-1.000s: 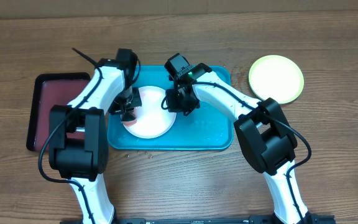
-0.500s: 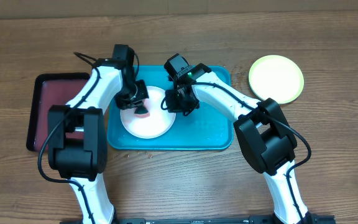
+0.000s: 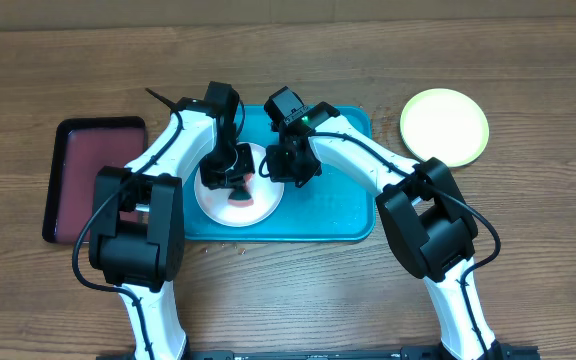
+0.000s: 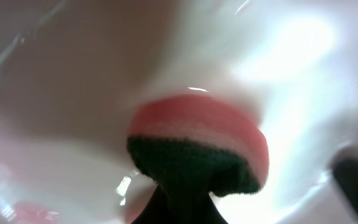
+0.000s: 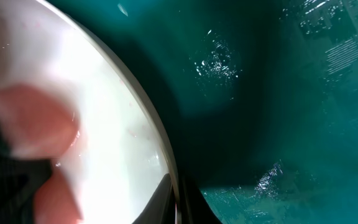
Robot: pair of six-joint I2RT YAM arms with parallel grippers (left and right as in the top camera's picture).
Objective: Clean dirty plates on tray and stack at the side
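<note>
Overhead: tray, teal, lying on the bench; white plate flat inside the tray's left half, its edge close to the tray's left rim.

On the left hand: over the white plate, within the tray's left half; clamped tight on a sponge; sponge pressed down on the plate face. From the left wrist: sponge pink on the working side, dark green on the gripped side, squashed against the glossy white plate; reddish smear on the plate at that view's lower left; the holding tips too blurred to separate.

On the right hand: at the white plate's right edge, near the tray's middle; pinched narrow on the plate's rim. From the right wrist: white plate with its rim running down between two dark fingers; wet teal floor of the tray to the right; blurred pink of the sponge at left.

Yellow-green plate: off the tray, on the bench beyond the tray's far right corner, apart from it; surface pale and even.

Red tray: dark, black-rimmed, just left of the tray, partly under the left arm.

Small specks on the bench just before the tray's near rim.
</note>
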